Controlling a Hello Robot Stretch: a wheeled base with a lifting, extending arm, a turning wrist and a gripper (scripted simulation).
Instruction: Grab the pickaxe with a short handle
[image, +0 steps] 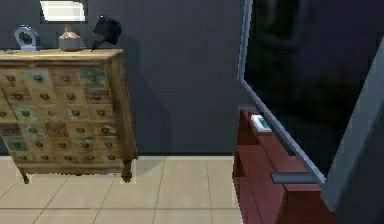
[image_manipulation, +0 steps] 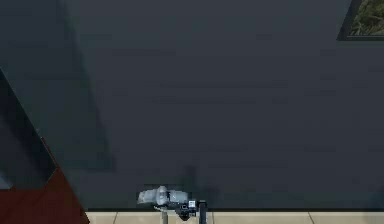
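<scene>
My gripper shows low in the arm side view, just above the bottom edge, with the dark wall behind it. It is a small grey and dark shape at the end of the arm. I cannot make out its far end, so I cannot tell whether it holds anything. In the forward view, three small things stand on top of a dresser: a grey ring-shaped piece, a brownish pot and a dark lump.
The dresser with many small drawers stands at the forward view's left on tan tiles. A large dark television on a red-brown stand takes the right, with a small white box on it. A framed picture hangs on the wall.
</scene>
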